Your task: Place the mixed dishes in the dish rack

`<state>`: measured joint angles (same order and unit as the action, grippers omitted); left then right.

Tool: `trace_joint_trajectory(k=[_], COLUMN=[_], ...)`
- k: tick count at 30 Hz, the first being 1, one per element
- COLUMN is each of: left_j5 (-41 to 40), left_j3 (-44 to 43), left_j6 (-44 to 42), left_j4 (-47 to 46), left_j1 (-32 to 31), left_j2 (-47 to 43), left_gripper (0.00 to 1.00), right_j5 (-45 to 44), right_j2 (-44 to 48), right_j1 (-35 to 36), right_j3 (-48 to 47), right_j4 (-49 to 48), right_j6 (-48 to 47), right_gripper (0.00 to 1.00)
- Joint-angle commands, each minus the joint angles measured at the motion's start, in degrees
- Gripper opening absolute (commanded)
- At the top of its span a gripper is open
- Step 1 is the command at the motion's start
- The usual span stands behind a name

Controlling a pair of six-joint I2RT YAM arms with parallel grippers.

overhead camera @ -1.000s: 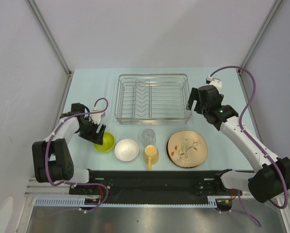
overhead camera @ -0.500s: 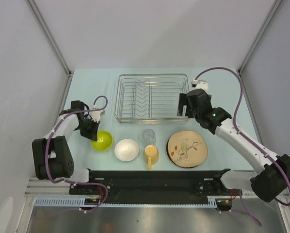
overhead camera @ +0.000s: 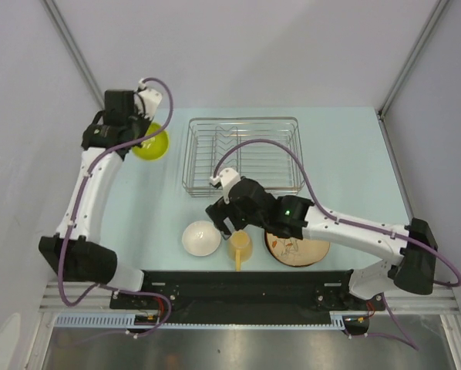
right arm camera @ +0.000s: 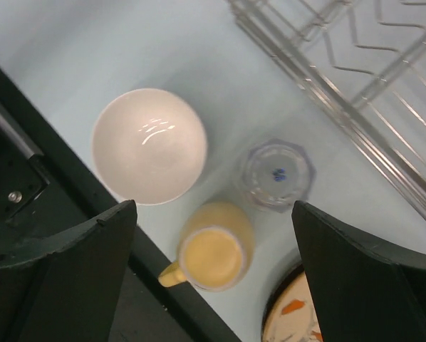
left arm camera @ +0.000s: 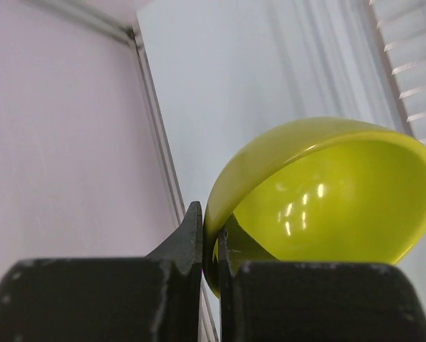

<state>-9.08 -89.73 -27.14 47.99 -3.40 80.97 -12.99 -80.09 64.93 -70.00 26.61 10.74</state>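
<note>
Pale blue table (overhead camera: 346, 154), grey walls (overhead camera: 238, 54)

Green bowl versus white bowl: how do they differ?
The lime-green bowl is tilted, pinched at its rim by the left gripper; the white bowl sits upright on the table, ungripped. The lime-green bowl is left of the dish rack, the white bowl on its near side. Both are small and outside it.
</note>
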Motion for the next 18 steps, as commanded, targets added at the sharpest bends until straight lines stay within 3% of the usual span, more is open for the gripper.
trace_joint_trajectory(k=[1, 7, 13, 18], left_j5=[-14.18, -27.2, -33.8, -38.89], left_j3=[-9.57, -17.48, -34.35, -36.57], left_j6=[1.12, -5.63, -7.76, -11.26], left_j4=[-3.42, -9.65, -4.32, -5.71], left_j1=[-10.46, -19.97, -20.68, -21.65], left_j2=[8.48, 21.93, 38.02, 41.9], left_gripper=[0.0, 0.0, 0.0, 0.0], right_j5=[1.23, -3.88, -1.42, -2.38], right_j2=[-2.43, -0.94, -0.23, -2.78], right_j1=[3.36, 8.02, 10.48, 12.5], right_j3=[-3.39, 0.55, 3.55, 2.32], right_j4=[-3.93, -7.79, -11.67, -11.32], right_j6=[-2.4, 0.15, -1.95, -5.11], right_gripper=[0.95, 0.94, 0.95, 0.95])
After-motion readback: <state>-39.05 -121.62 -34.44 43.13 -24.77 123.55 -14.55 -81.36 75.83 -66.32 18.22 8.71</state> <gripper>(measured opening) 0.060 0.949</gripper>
